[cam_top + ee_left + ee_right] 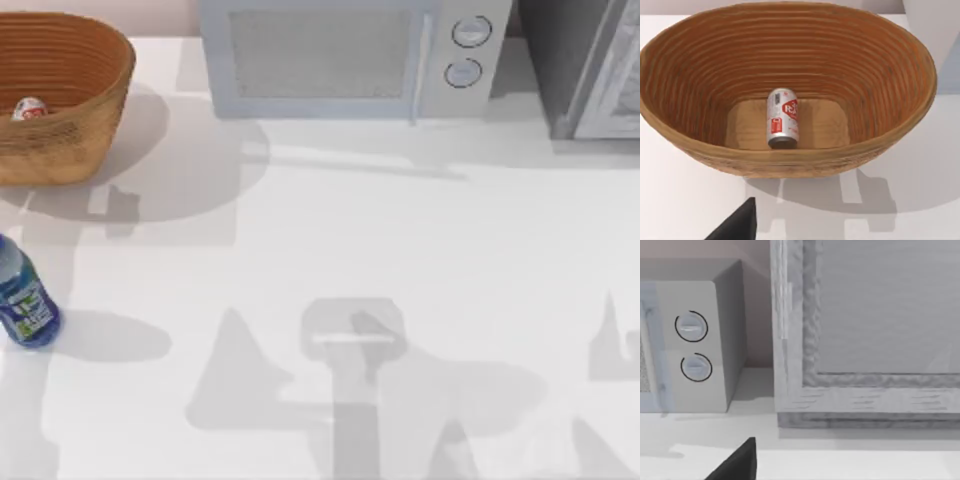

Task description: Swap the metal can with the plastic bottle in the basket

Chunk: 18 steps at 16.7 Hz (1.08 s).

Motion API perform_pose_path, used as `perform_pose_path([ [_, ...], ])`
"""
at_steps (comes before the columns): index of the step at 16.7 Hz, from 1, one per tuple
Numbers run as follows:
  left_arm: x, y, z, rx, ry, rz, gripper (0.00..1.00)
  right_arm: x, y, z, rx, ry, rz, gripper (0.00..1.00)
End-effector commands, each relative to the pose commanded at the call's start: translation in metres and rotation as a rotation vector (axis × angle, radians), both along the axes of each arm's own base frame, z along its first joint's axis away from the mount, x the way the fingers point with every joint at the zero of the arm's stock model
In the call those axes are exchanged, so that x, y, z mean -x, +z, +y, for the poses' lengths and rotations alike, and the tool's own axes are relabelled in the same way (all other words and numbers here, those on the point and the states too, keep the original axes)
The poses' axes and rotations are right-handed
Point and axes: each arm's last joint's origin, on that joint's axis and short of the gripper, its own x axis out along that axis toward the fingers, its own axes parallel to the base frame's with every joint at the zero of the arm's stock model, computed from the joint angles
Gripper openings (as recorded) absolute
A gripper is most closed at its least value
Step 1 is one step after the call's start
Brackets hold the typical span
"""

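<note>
The tan woven basket [70, 150] stands at the table's back left. Inside it lies the metal can [28, 108], white and red. The left wrist view looks into the basket [865, 65] from just in front of its near rim: the can [783, 125] lies on its side on the flat bottom, one end toward the camera. The plastic bottle [25, 300], clear blue with a blue and green label, is at the table's left edge in front of the basket, apart from it. A dark part of my left gripper [737, 225] shows above bare table short of the basket. A dark part of my right gripper [737, 462] faces the back right appliances.
A pale microwave [350, 55] with two round knobs [690, 340] stands along the back edge. A grey framed cabinet [590, 70] fills the back right corner [865, 340]. Arm shadows fall on the white table's front middle.
</note>
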Motion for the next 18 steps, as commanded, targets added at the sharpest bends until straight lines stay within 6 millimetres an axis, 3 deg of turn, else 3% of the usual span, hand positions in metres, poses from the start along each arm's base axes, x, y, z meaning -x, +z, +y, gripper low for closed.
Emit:
perform_pose_path([
  [2,-0.045,0.009,0.008,0.015,-0.011,0.118,1.00,0.000,0.000,0.000,0.000,0.000,0.000,1.00],
  [5,-0.115,0.003,0.023,0.047,-0.026,0.291,1.00,0.000,0.000,0.000,0.000,0.000,0.000,1.00],
  [10,-0.211,-0.050,0.049,0.111,-0.050,0.542,1.00,0.000,0.000,0.000,0.000,0.000,0.000,1.00],
  [14,-0.253,-0.103,0.064,0.160,-0.065,0.686,1.00,0.000,0.000,0.000,0.000,0.000,0.000,1.00],
  [18,-0.271,-0.139,0.071,0.190,-0.074,0.765,1.00,0.000,0.000,0.000,0.000,0.000,0.000,1.00],
])
